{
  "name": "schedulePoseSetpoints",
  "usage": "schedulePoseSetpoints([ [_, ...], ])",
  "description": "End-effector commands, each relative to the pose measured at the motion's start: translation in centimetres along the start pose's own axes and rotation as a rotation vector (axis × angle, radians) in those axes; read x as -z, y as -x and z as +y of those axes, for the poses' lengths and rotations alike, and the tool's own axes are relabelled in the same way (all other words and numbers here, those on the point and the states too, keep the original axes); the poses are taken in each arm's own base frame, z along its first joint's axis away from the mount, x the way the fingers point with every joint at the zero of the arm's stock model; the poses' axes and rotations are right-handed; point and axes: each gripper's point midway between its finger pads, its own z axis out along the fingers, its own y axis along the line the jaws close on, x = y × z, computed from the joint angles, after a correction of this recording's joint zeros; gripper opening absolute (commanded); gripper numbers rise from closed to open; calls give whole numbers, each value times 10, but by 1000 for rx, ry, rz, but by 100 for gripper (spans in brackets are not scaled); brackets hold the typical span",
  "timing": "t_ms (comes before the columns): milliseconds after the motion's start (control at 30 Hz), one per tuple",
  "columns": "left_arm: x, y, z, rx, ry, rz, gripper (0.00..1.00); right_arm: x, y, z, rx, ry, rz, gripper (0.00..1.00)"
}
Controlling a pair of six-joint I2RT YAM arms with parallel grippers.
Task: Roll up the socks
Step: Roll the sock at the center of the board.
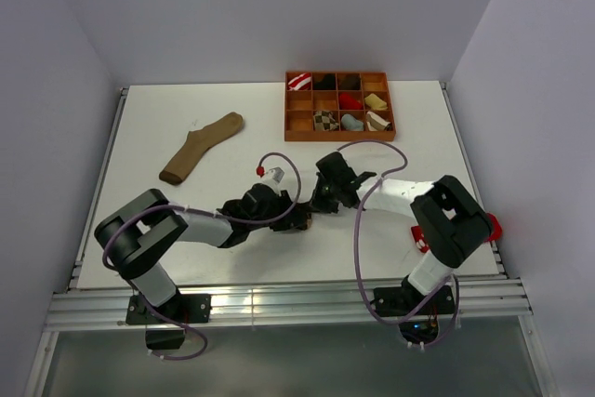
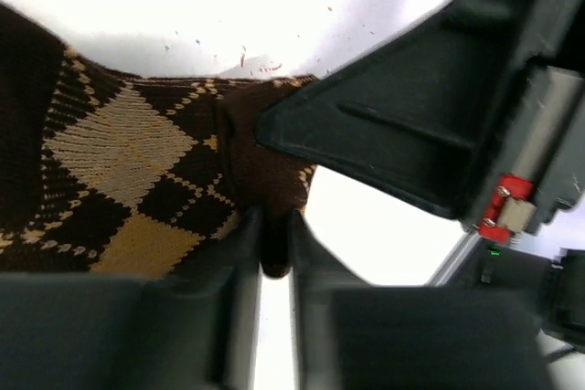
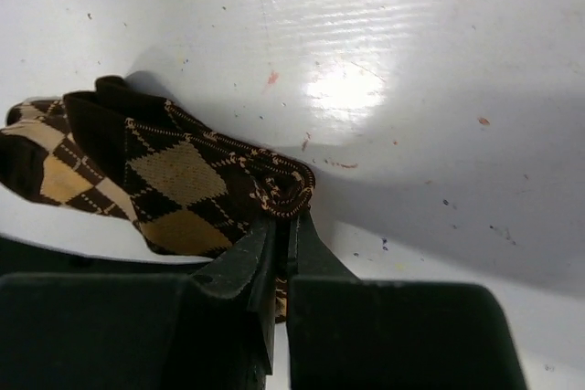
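The left arm (image 1: 201,227) and right arm (image 1: 398,190) share one build: bulky matt-black joint housings joined by smooth white link tubes, on black base plates. A lilac cable (image 1: 359,220) runs along each arm; the left one carries a small red-and-white connector (image 1: 271,172). A red-and-white sock (image 1: 490,227) shows beside the right arm's elbow housing. The left gripper (image 2: 272,248) and right gripper (image 3: 283,248) have black, wedge-shaped plastic fingers. The right gripper body bears a red bracket (image 2: 505,200) with two silver screws, above a green indicator light (image 2: 494,252).
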Motion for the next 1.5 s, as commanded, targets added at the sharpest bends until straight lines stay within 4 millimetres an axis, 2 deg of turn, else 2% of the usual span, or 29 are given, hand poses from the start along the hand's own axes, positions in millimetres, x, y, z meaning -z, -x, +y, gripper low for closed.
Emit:
schedulePoseSetpoints([
  [0,8,12,-6,-131,62,-55,28,-1,-4,-34,70,-216,34,0],
  [33,9,12,-6,-154,90,-75,33,1,-8,-37,79,-242,56,0],
  [100,14,18,-15,-207,109,-137,44,1,-1,-35,94,-268,42,0],
  [233,19,21,-24,-294,154,-214,51,7,1,-35,113,-322,60,0],
  [367,22,19,-33,-382,204,-279,53,7,3,-28,131,-344,64,0],
  [400,21,18,-40,-408,200,-289,53,8,3,-27,129,-350,66,0],
  [500,18,20,-43,-442,233,-317,52,8,2,-26,139,-365,75,0],
  [767,-4,12,-35,-485,274,-302,49,6,-4,-24,150,-378,92,0],
  [933,-15,7,-29,-503,316,-286,42,5,-4,-23,149,-380,93,0],
  [1000,-19,1,-26,-503,326,-269,36,4,-6,-22,149,-377,99,0],
  [1033,-21,-3,-23,-503,333,-257,32,3,-5,-19,148,-368,98,0],
  [1067,-22,-4,-20,-489,347,-250,23,3,-6,-19,150,-365,100,0],
  [1133,-22,-8,-13,-474,362,-237,15,2,-7,-14,147,-334,104,0],
  [1167,-21,-12,-9,-452,369,-232,5,3,-7,-13,141,-319,99,0],
  [1200,-19,-12,-7,-437,368,-231,1,4,-8,-11,134,-305,95,0],
  [1267,-16,-21,-1,-390,355,-203,1,8,-6,-2,123,-239,70,7],
  [1333,-13,-21,-2,-336,319,-198,1,11,3,9,101,-177,26,12],
  [1367,-11,-31,3,-293,297,-159,1,16,5,11,93,-152,5,17],
  [1433,-8,-24,-1,-215,233,-162,1,22,12,24,75,-72,-25,25],
  [1467,-4,-29,8,-172,228,-148,1,30,13,28,71,-36,-43,30],
])
